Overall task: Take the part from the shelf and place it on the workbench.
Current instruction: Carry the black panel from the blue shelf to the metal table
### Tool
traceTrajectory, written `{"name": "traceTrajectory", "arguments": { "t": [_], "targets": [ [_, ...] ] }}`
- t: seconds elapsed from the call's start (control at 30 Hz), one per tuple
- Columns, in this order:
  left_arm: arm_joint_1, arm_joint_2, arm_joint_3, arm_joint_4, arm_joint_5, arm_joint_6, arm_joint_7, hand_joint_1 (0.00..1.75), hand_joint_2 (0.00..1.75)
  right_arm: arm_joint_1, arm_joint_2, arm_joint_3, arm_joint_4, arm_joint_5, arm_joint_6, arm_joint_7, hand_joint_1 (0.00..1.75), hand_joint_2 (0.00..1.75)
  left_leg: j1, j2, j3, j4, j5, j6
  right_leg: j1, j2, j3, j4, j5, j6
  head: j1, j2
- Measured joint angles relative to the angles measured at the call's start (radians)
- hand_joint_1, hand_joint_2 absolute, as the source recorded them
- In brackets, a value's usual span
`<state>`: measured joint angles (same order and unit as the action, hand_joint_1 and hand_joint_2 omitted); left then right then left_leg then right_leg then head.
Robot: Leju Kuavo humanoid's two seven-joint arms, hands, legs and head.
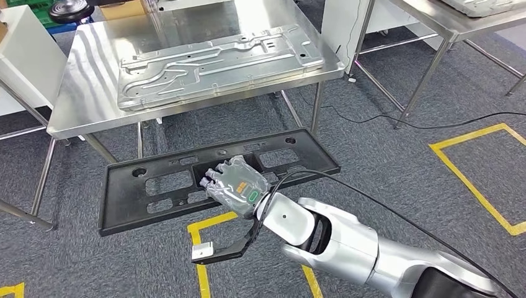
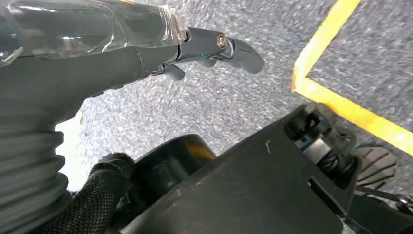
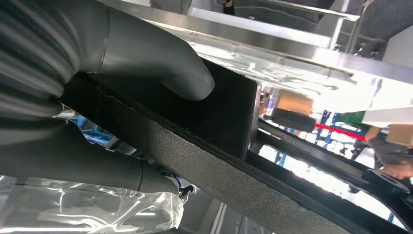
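Right hand point(image 1: 239, 186) clamped on a long flat black plastic panel with cutouts point(image 1: 161, 186), held in the air just short of the steel workbench's point(image 1: 80, 105) near edge, no readable writing, big stamped grey metal sheet point(image 1: 217, 62) covering the benchtop, left hand point(image 2: 214, 48) fingers open and nearly straight, holding nothing, over grey carpet point(image 2: 219, 102) with yellow tape lines point(image 2: 350, 112)

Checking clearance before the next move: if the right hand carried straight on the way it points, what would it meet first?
Probably the steel workbench. The right hand grips the black panel and points toward the bench; the panel's far edge would likely reach the bench's front edge first, though depth is unclear.
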<state>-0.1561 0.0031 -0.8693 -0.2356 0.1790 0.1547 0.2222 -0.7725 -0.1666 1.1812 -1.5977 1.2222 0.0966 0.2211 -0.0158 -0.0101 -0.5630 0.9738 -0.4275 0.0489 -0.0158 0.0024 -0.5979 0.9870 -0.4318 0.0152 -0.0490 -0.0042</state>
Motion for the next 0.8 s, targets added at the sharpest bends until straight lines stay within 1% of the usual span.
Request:
{"name": "traceTrajectory", "arguments": {
  "t": [0.07, 0.1, 0.13, 0.17, 0.2, 0.23, 0.27, 0.3, 0.33, 0.37, 0.4, 0.43, 0.47, 0.5, 0.53, 0.6, 0.63, 0.67, 0.7, 0.77, 0.8],
  "targets": [
    [0.001, 0.000, 0.001, 0.000, 0.001, 0.002, 0.002, 0.00, 1.75, -0.003, -0.001, 0.003, -0.002, -0.004, 0.006, -0.007, 1.75, 1.75, -0.003, -0.001, 0.007, -0.020, -0.006, 0.007, 0.000, -0.003, -0.001, -0.006, 0.002, 0.011, 0.000, 0.000],
    [0.001, -0.002, 0.001, 0.000, 0.000, 0.003, 0.002, 0.00, 1.75, -0.005, -0.002, 0.005, -0.004, -0.007, 0.008, -0.010, 1.75, 1.75, 0.000, -0.002, 0.014, -0.028, -0.005, 0.008, 0.000, -0.004, 0.000, -0.004, 0.000, 0.017, 0.000, 0.000],
    [0.001, -0.003, 0.001, 0.000, -0.002, 0.005, 0.002, 0.00, 1.75, -0.009, -0.002, 0.007, -0.007, -0.010, 0.009, -0.012, 1.75, 1.75, 0.003, -0.003, 0.023, -0.037, -0.003, 0.011, 0.001, -0.005, -0.004, 0.010, -0.008, 0.022, 0.001, 0.000],
    [0.001, -0.004, 0.001, 0.000, -0.003, 0.006, 0.001, 0.00, 1.75, -0.013, -0.003, 0.009, -0.010, -0.013, 0.010, -0.013, 1.75, 1.75, 0.007, -0.003, 0.033, -0.045, -0.002, 0.014, 0.002, -0.004, -0.019, 0.045, -0.024, 0.025, 0.002, 0.000],
    [0.002, -0.005, 0.001, 0.000, -0.004, 0.006, 0.001, 0.00, 1.75, -0.016, -0.003, 0.012, -0.011, -0.015, 0.010, -0.014, 1.75, 1.75, 0.009, -0.002, 0.041, -0.049, -0.002, 0.016, 0.002, -0.003, -0.047, 0.102, -0.047, 0.027, 0.003, 0.000],
    [0.003, -0.005, 0.001, 0.000, -0.005, 0.007, 0.000, 0.00, 1.75, -0.018, -0.004, 0.015, -0.013, -0.017, 0.010, -0.015, 1.75, 1.75, 0.010, -0.002, 0.047, -0.050, -0.006, 0.020, 0.003, -0.002, -0.086, 0.173, -0.072, 0.029, 0.004, 0.000],
    [0.003, -0.005, 0.001, 0.000, -0.006, 0.006, 0.000, 0.00, 1.75, -0.017, -0.006, 0.019, -0.013, -0.018, 0.011, -0.016, 1.75, 1.75, 0.010, -0.002, 0.052, -0.050, -0.010, 0.022, 0.003, -0.002, -0.126, 0.241, -0.090, 0.031, 0.004, 0.000],
    [0.004, -0.006, 0.001, 0.000, -0.008, 0.006, -0.001, 0.00, 1.75, -0.015, -0.008, 0.022, -0.013, -0.019, 0.011, -0.018, 1.75, 1.75, 0.010, -0.004, 0.058, -0.050, -0.016, 0.023, 0.002, -0.002, -0.157, 0.284, -0.092, 0.034, 0.004, 0.000],
    [0.005, -0.007, 0.001, 0.000, -0.010, 0.006, -0.001, 0.00, 1.75, -0.013, -0.010, 0.026, -0.013, -0.019, 0.011, -0.020, 1.75, 1.75, 0.010, -0.006, 0.066, -0.050, -0.024, 0.022, 0.001, -0.002, -0.167, 0.285, -0.073, 0.036, 0.004, 0.000],
    [0.006, -0.008, 0.001, 0.000, -0.011, 0.006, -0.002, 0.00, 1.75, -0.013, -0.011, 0.029, -0.013, -0.019, 0.011, -0.021, 1.75, 1.75, 0.011, -0.008, 0.077, -0.050, -0.034, 0.019, 0.000, -0.003, -0.155, 0.244, -0.036, 0.037, 0.004, 0.000],
    [0.007, -0.009, 0.001, 0.000, -0.013, 0.006, -0.003, 0.00, 1.75, -0.013, -0.011, 0.031, -0.013, -0.021, 0.011, -0.022, 1.75, 1.75, 0.012, -0.010, 0.090, -0.050, -0.045, 0.016, -0.002, -0.003, -0.122, 0.168, 0.012, 0.039, 0.004, 0.000],
    [0.008, -0.009, 0.001, 0.000, -0.015, 0.006, -0.004, 0.00, 1.75, -0.013, -0.012, 0.032, -0.014, -0.022, 0.011, -0.022, 1.75, 1.75, 0.011, -0.011, 0.100, -0.050, -0.057, 0.011, -0.003, -0.002, -0.085, 0.091, 0.043, 0.040, 0.004, 0.000],
    [0.009, -0.010, 0.001, 0.000, -0.016, 0.006, -0.005, 0.00, 1.75, -0.014, -0.012, 0.034, -0.015, -0.024, 0.011, -0.022, 1.75, 1.75, 0.010, -0.011, 0.108, -0.049, -0.069, 0.006, -0.003, -0.001, -0.055, 0.032, 0.058, 0.039, 0.004, 0.000],
    [0.009, -0.010, 0.001, 0.000, -0.016, 0.006, -0.006, 0.00, 1.75, -0.015, -0.012, 0.036, -0.016, -0.026, 0.011, -0.023, 1.75, 1.75, 0.008, -0.011, 0.112, -0.050, -0.081, 0.002, -0.002, 0.000, -0.037, -0.002, 0.058, 0.035, 0.004, 0.000],
    [0.010, -0.009, 0.001, 0.001, -0.017, 0.006, -0.007, 0.00, 1.75, -0.015, -0.012, 0.038, -0.018, -0.027, 0.011, -0.023, 1.75, 1.75, 0.007, -0.011, 0.115, -0.052, -0.090, -0.003, 0.000, 0.002, -0.032, -0.009, 0.043, 0.030, 0.004, 0.000],
    [0.010, -0.009, 0.001, 0.001, -0.017, 0.006, -0.008, 0.00, 1.75, -0.016, -0.012, 0.041, -0.021, -0.028, 0.011, -0.023, 1.75, 1.75, 0.008, -0.010, 0.126, -0.058, -0.102, -0.011, 0.001, 0.003, -0.024, -0.010, 0.028, 0.016, 0.003, 0.000],
    [0.010, -0.009, 0.001, 0.001, -0.017, 0.006, -0.008, 0.00, 1.75, -0.017, -0.012, 0.042, -0.023, -0.028, 0.011, -0.023, 1.75, 1.75, 0.009, -0.009, 0.125, -0.046, -0.109, -0.017, -0.001, 0.003, -0.015, -0.011, 0.019, 0.010, 0.002, 0.000],
    [0.010, -0.009, 0.001, 0.001, -0.017, 0.007, -0.009, 0.00, 1.75, -0.018, -0.012, 0.043, -0.025, -0.028, 0.011, -0.023, 1.75, 1.75, 0.011, -0.007, 0.109, -0.010, -0.120, -0.022, -0.004, 0.002, -0.003, -0.013, 0.010, 0.004, 0.000, 0.000],
    [0.011, -0.009, 0.001, 0.001, -0.016, 0.007, -0.010, 0.00, 1.75, -0.019, -0.011, 0.043, -0.027, -0.028, 0.011, -0.023, 1.75, 1.75, 0.013, -0.007, 0.076, 0.048, -0.134, -0.028, -0.006, 0.001, 0.010, -0.015, -0.001, -0.001, -0.002, 0.000],
    [0.009, -0.009, 0.004, 0.000, -0.015, 0.008, -0.013, 0.00, 1.75, -0.017, -0.013, 0.047, -0.029, -0.028, 0.011, -0.023, 1.75, 1.75, 0.016, -0.007, -0.035, 0.206, -0.164, -0.034, -0.007, -0.001, 0.040, -0.017, -0.028, -0.004, -0.004, 0.000],
    [0.007, -0.009, 0.006, 0.000, -0.013, 0.008, -0.015, 0.00, 1.75, -0.013, -0.014, 0.049, -0.029, -0.028, 0.011, -0.023, 1.75, 1.75, 0.017, -0.007, -0.083, 0.261, -0.161, -0.035, -0.007, -0.002, 0.059, -0.018, -0.043, -0.003, -0.004, 0.000]
  ]
}}
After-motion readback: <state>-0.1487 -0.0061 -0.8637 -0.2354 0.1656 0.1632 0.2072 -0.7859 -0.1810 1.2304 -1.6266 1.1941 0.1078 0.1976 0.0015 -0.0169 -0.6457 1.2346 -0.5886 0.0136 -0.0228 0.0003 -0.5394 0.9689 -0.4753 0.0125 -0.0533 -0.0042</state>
